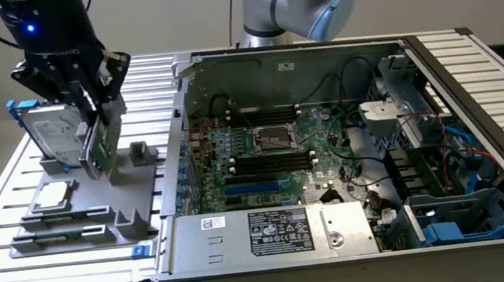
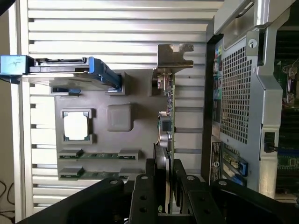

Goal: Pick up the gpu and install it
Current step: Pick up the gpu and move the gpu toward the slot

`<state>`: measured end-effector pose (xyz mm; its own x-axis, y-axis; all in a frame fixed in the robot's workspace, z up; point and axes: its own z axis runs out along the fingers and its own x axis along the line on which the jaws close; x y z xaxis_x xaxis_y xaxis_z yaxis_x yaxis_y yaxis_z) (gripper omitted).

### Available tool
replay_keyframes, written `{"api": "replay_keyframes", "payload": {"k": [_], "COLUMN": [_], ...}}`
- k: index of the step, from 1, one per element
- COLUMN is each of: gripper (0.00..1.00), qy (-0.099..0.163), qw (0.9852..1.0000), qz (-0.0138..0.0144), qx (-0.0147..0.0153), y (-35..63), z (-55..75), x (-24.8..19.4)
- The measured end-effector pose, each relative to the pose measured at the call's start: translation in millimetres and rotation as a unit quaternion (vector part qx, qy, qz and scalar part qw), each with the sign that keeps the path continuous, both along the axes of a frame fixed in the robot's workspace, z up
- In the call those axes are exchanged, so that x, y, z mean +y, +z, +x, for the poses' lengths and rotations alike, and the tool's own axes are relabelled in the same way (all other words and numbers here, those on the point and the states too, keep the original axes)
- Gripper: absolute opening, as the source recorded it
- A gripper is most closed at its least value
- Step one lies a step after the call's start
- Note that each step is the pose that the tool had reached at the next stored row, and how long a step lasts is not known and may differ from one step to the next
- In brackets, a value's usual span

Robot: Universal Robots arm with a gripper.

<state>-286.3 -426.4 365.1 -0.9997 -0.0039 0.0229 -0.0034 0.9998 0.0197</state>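
The gpu (image 1: pixel 98 142) is a thin card, green on one side, standing upright over the grey parts holder (image 1: pixel 133 191) at the exterior view's left. My gripper (image 1: pixel 83 97) is shut on its top edge, one finger on each face. Its lower end is close to the holder; I cannot tell whether it touches. In the wrist view the gpu (image 2: pixel 167 121) runs edge-on away from my gripper (image 2: pixel 164 184), with its silver bracket (image 2: pixel 174 56) at the far end. The open computer case (image 1: pixel 476 84) lies at the exterior view's right with its motherboard (image 1: pixel 278 153) exposed.
A silver hard drive in a blue frame (image 1: pixel 47 134) stands just beside the gpu. A square silver CPU chip (image 1: pixel 55 196) and two memory sticks (image 1: pixel 64 236) lie in the holder. The case's near wall (image 1: pixel 180 142) rises between holder and motherboard. A power supply (image 1: pixel 274 235) sits at the front.
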Motion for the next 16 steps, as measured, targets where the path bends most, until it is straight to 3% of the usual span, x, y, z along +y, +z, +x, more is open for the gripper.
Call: {"api": "replay_keyframes", "payload": {"k": [6,11,16], "gripper": [0.26,0.26,0.26], "qy": [0.0,0.0,0.0], "qw": [1.0,1.0,1.0], "qz": [0.0,0.0,0.0007], "qx": [0.0,0.0,0.0], "y": [27.4,49.4,59.0], "z": [6.1,27.2,49.7], "x": [0.0,0.0,0.0]}}
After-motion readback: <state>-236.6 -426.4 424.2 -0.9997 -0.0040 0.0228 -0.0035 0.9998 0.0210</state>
